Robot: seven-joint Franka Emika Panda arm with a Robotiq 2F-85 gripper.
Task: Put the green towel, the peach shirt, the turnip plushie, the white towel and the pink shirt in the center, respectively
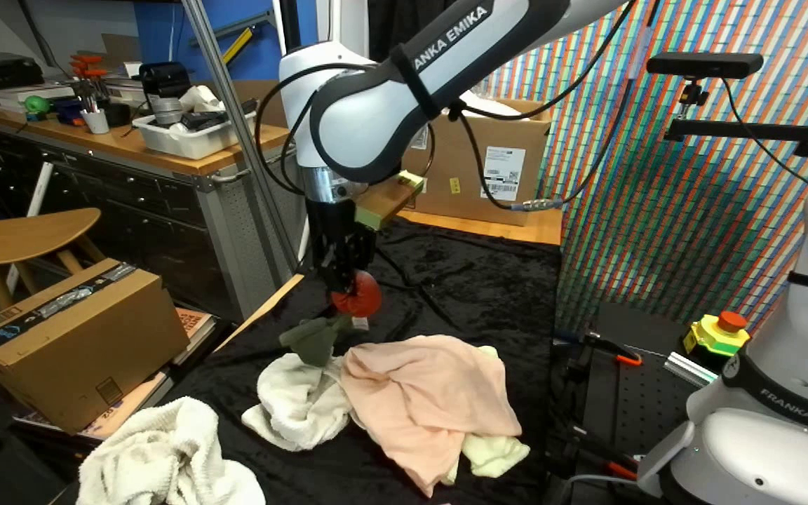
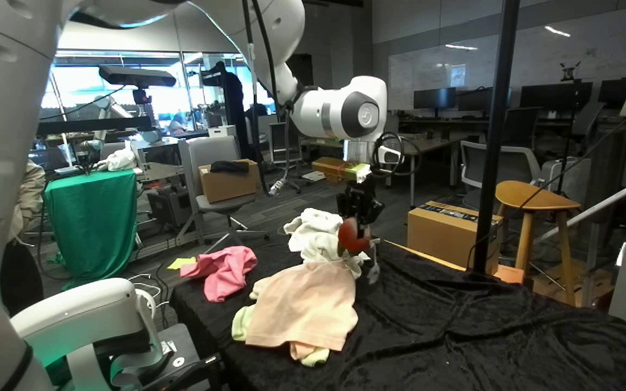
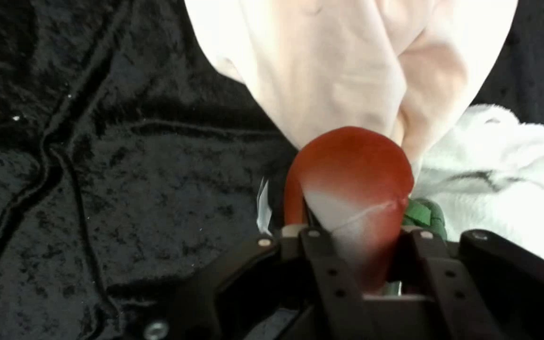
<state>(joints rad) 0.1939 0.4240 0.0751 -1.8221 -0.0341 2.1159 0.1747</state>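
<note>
My gripper [image 1: 348,277] is shut on the turnip plushie [image 1: 362,296], a red ball with dark green leaves; it also shows in an exterior view [image 2: 351,237]. In the wrist view the plushie [image 3: 352,160] sits between the fingers [image 3: 361,238], its white tag hanging to one side. It is held up off the table, beside the cloth pile. The peach shirt [image 1: 425,400] lies over the pale green towel [image 1: 494,454], whose edges stick out. The white towel [image 1: 302,403] touches the peach shirt. The pink shirt [image 2: 226,271] lies crumpled near the table edge.
A second white cloth bundle [image 1: 169,459] lies at the table's edge. Black velvet cloth [image 2: 470,331] covers the table. A yellow-green piece [image 2: 181,263] lies by the pink shirt. A dark post [image 2: 495,136] stands by the table. A cardboard box [image 1: 88,344] is beside the table.
</note>
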